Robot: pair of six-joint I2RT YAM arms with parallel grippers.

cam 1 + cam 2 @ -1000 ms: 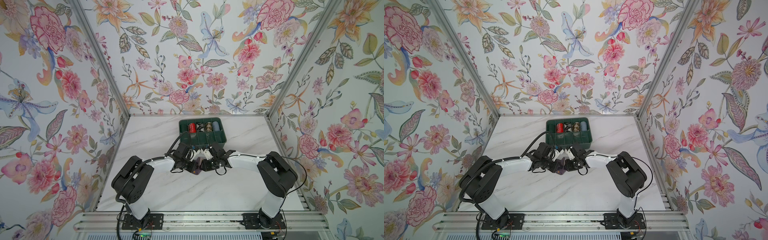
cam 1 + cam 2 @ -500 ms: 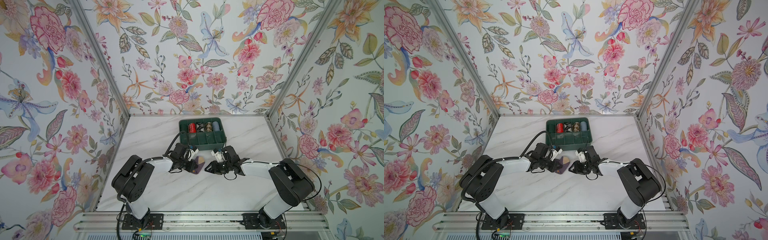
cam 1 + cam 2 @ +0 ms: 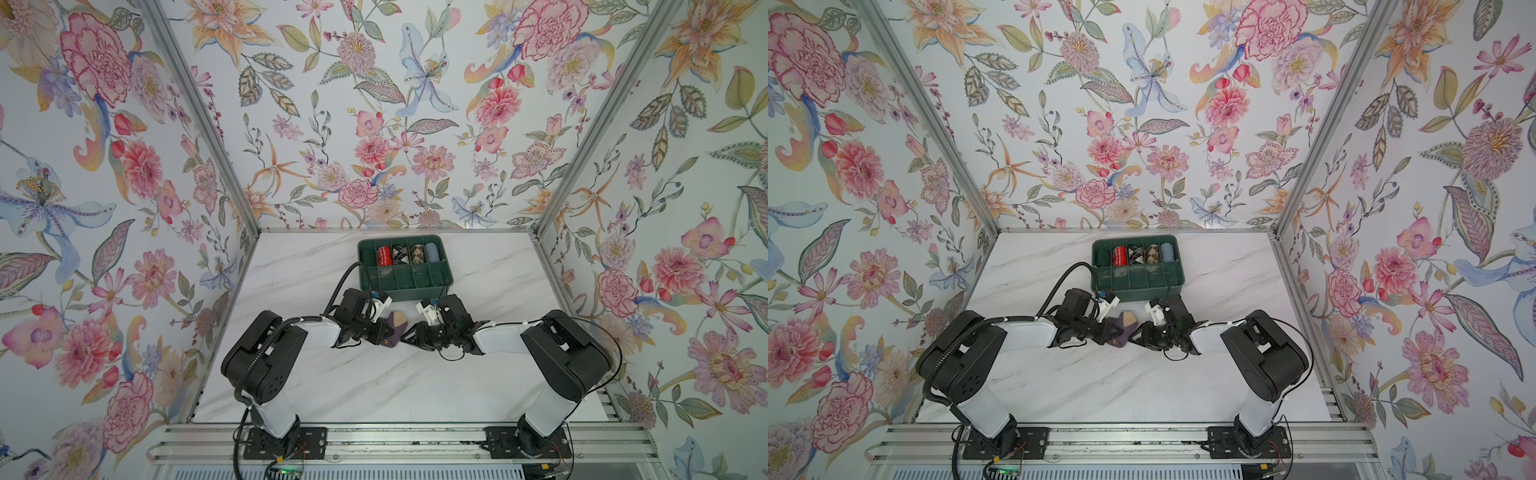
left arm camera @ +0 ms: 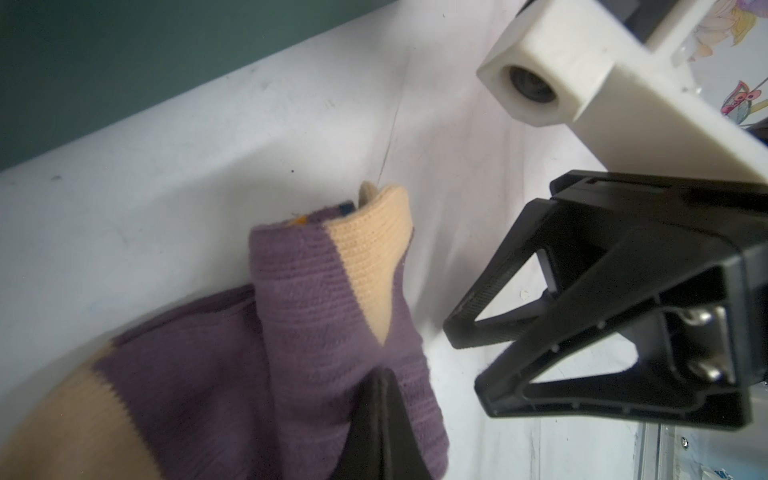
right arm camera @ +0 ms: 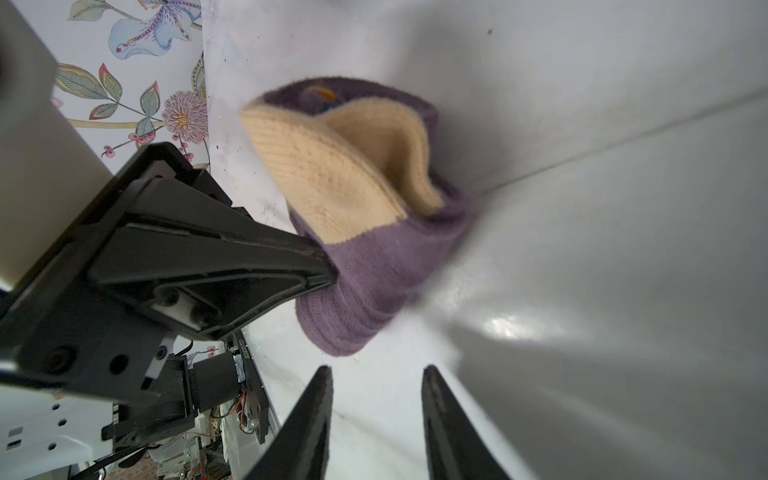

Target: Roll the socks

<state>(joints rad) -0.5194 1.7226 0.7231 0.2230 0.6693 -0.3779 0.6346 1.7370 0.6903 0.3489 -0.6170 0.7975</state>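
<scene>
Floral walls (image 3: 415, 124) box in a white marbled table (image 3: 374, 386), and both arms meet near its centre, just below the green tray (image 3: 403, 293) in both top views. The socks (image 3: 394, 330) lie there as a short, partly rolled bundle, low on the table between the two arms, near the tray's front wall but apart from it. The bundle's long axis runs nearly up and down the frame, leaning a little, with a tan patch (image 3: 400, 319) at the upper end and purple knit at the lower.

The left end effector (image 3: 384, 332) reaches in from the left of the frame, pressed together and pinching the purple cloth at the bundle's side. The right end effector (image 3: 406, 336) reaches in from the right, spread, with nothing between its fingers. The right wrist view shows bare table between its fingertips (image 5: 324, 374) and the bundle's purple end.

So the socks lie straight ahead of the right end effector, to its left in the frame, near but not touching, with the long axis crosswise to its line of approach. The left arm is the nearer one, already on the cloth. The right one would probably only need a short push leftward to meet the lower end.
</scene>
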